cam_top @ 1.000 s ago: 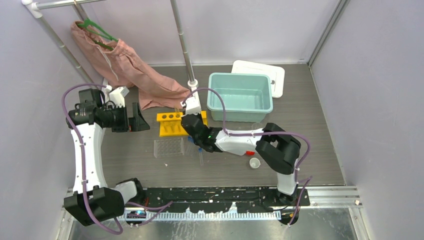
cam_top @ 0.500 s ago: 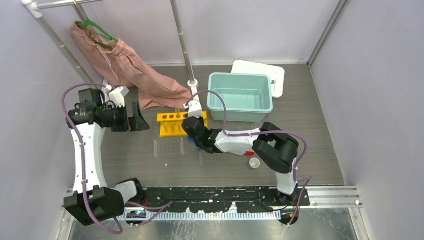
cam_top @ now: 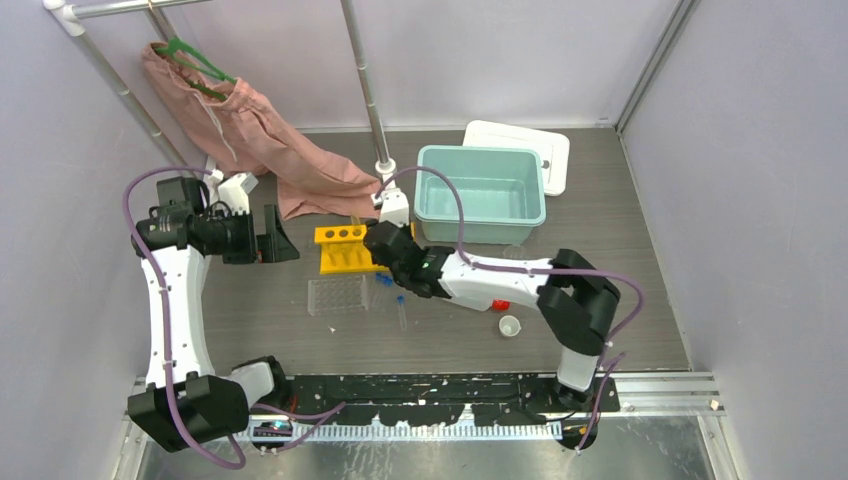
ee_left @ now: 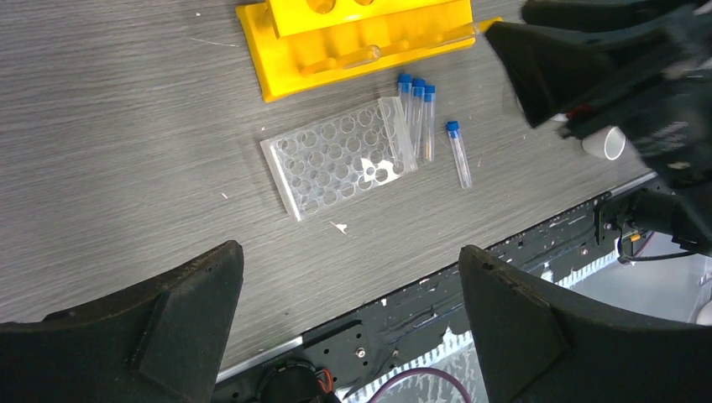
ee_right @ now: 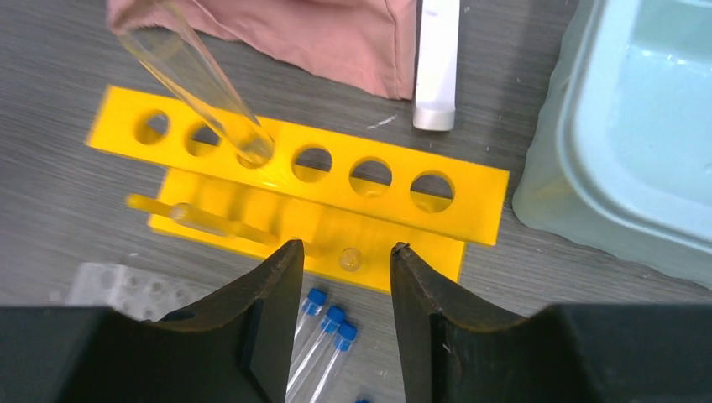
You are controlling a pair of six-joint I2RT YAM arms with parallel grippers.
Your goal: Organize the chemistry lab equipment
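Observation:
The yellow tube rack (cam_top: pixel 343 250) stands mid-table; in the right wrist view (ee_right: pixel 336 180) a clear tube (ee_right: pixel 197 80) leans in its third hole. Blue-capped tubes (ee_right: pixel 323 336) lie on the table between my right fingers; they also show in the left wrist view (ee_left: pixel 418 113), beside the clear well tray (ee_left: pixel 336 159). My right gripper (ee_right: pixel 342 252) is open and empty, just above the tubes at the rack's front edge. My left gripper (ee_left: pixel 353 269) is open and empty, high at the table's left. A tiny white cup (cam_top: pixel 509 326) and the squeeze bottle's red nozzle (cam_top: pixel 499 305) lie by the right arm.
A teal bin (cam_top: pixel 480 190) with a white lid (cam_top: pixel 540 145) behind it stands at the back right. A pink garment on a green hanger (cam_top: pixel 240 130) hangs from the rail at the back left. A vertical metal pole (cam_top: pixel 365 90) stands behind the rack.
My right arm and its gripper have shifted slightly. The left arm has not moved.

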